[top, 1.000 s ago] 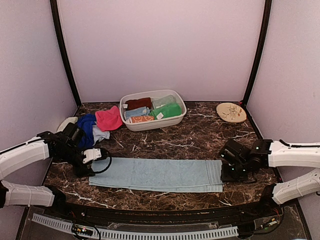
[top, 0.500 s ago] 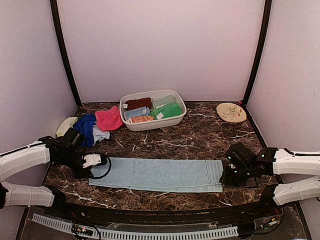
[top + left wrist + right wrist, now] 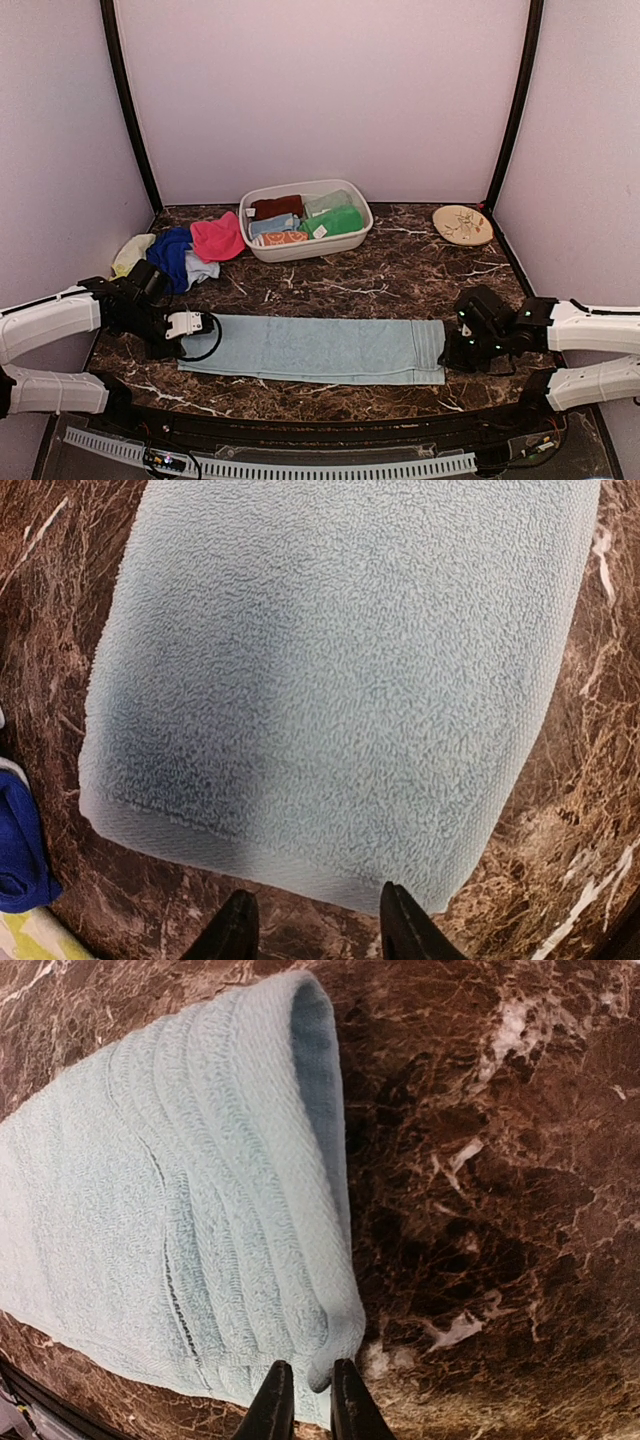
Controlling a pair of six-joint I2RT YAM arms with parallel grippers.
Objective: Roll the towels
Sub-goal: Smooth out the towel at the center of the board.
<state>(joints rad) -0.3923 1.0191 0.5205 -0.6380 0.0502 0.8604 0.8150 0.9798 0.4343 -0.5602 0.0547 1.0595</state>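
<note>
The towel [image 3: 310, 348], pale blue, lies flat in a long strip along the near edge of the marble table [image 3: 400, 270]. One arm meets it at each end.

At its left end we see the left gripper [image 3: 190, 335] low over the marble. In its wrist view its fingers [image 3: 235, 930] stand partly apart, with bare marble between them. Their tips are right at the towel's [image 3: 330, 680] short edge, and we see no cloth held between them.

At the right end, the right gripper [image 3: 447, 350] has its fingers [image 3: 272, 1400] drawn almost together. They pinch the near corner of the towel's [image 3: 150, 1210] hem, and that end curls up off the table.

Further back we see a white tub [image 3: 300, 250] holding rolled towels, and a loose pile [image 3: 190, 250] of blue and pink cloths to its left.
</note>
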